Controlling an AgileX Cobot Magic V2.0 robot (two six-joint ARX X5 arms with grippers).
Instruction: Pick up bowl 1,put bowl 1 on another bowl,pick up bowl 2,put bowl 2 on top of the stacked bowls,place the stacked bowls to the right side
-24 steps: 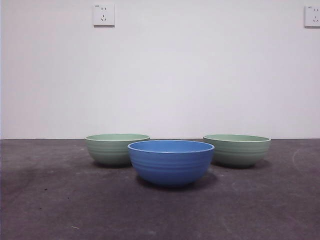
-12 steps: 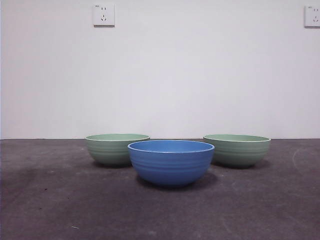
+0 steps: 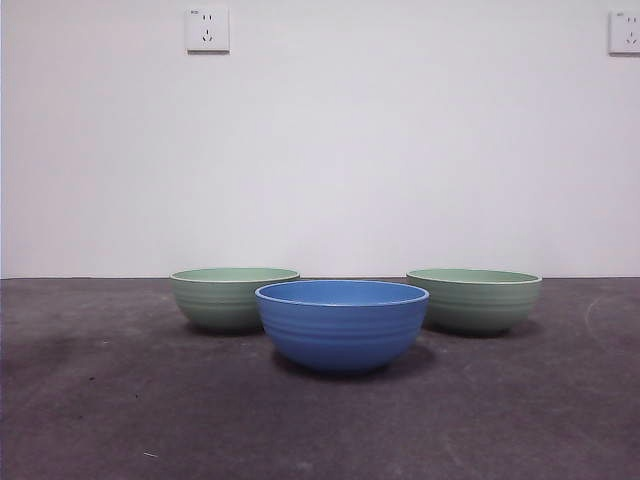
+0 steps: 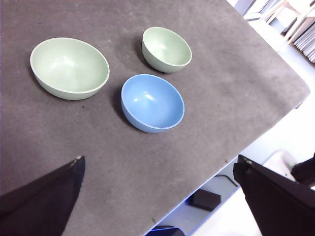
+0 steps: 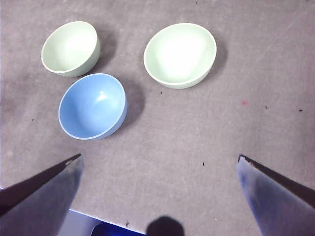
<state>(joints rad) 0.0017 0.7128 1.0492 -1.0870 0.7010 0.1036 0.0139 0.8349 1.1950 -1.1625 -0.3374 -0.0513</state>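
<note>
This looks like a plain test room or laboratory, not a home. A bare white wall (image 3: 320, 150) fills the upper part of the front view, with two white electric sockets (image 3: 207, 29) high at its upper left and upper right corners. The dark grey felt-covered table (image 3: 320, 420) has no cloth or decoration. At the right edge of the left wrist view, a pale floor (image 4: 290, 118) and light furniture legs (image 4: 290, 14) appear.

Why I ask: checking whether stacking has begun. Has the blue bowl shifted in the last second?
No. In the front view the blue bowl sits in the same spot near the middle, and still overlaps the left green bowl.
</note>
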